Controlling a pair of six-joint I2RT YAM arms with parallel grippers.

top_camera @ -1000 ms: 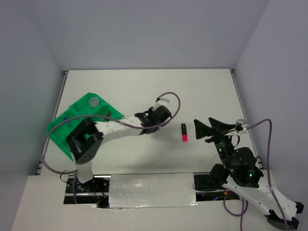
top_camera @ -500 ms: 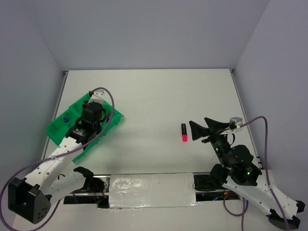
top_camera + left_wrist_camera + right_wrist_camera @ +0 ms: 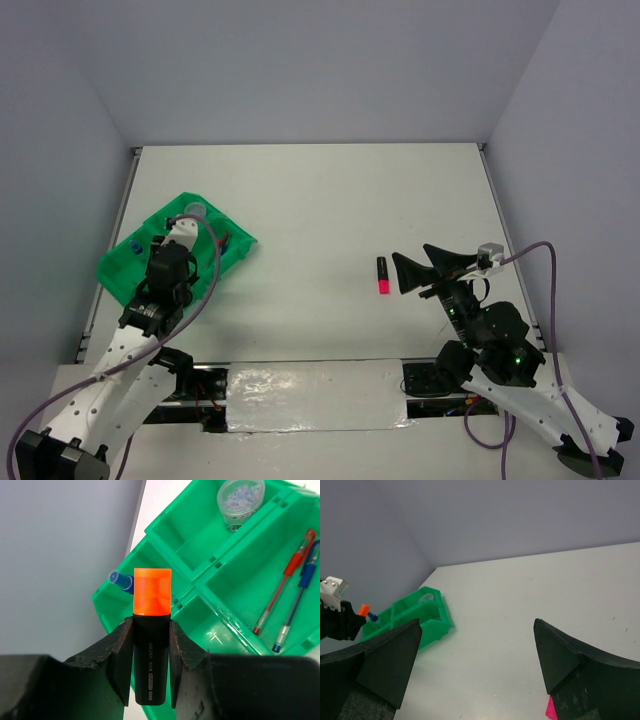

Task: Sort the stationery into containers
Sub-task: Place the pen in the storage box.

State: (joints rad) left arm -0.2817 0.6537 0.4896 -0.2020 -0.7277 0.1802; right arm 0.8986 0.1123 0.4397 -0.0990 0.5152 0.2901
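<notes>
Stubby black orange-capped highlighter (image 3: 151, 610) clamped in left pincer (image 3: 151, 640), over green four-compartment plastic tray (image 3: 200, 582). Right pincer (image 3: 477, 630) wide open, empty. Risk: released over a divider, it may straddle or tip out.

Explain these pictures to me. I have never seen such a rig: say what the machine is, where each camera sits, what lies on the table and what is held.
Two robot arms are bolted at the near edge of a white table, each with a two-finger gripper. One picture looks down from above and behind; the other two come from wrist cameras. The left gripper is shut on an orange highlighter above a green tray with four compartments. In it lie a red pen, a blue pen, a round clear tub and a blue-capped bottle. The right gripper is open and empty, near a pink highlighter on the table.
</notes>
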